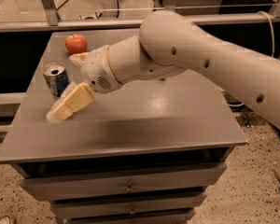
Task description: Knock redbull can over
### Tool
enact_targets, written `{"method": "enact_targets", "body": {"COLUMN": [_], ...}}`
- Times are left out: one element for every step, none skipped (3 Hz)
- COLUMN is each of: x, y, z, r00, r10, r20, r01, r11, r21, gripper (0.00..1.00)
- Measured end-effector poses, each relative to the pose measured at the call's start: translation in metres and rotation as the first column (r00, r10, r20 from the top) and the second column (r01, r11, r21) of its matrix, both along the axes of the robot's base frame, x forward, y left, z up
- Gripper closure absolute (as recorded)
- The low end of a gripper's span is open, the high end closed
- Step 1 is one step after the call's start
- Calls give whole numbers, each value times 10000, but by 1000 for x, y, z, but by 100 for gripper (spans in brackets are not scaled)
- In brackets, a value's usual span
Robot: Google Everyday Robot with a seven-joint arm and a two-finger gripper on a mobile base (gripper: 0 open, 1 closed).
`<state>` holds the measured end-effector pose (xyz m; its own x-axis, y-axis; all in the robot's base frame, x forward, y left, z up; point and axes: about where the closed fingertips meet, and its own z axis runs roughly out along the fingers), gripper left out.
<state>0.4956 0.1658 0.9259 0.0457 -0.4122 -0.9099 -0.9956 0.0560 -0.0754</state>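
arm [214, 55]: comes in fr. right, bent at elbow | wrist [102, 73]: angled down-left | hand [60, 113]: cream, tilted, tip low nr front-left of worktop [177, 120]

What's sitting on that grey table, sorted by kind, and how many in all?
Drink cans: 1, the redbull can, standing near the left edge.
Fruit: 1, a red apple at the back left.
Total: 2 on the table; the arm may hide more.
The gripper is low, just in front of the can.
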Motion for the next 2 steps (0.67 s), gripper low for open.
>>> {"method": "enact_targets", "body": {"x": [15,31], "y": [24,31], "z": [-19,-31], "r00": [9998,9994], "r10": [9,-133], "r20": [-180,-305], "r01": [-5,143], "r11": [9997,9994], "r21": [253,328], "gripper": [0,0]}}
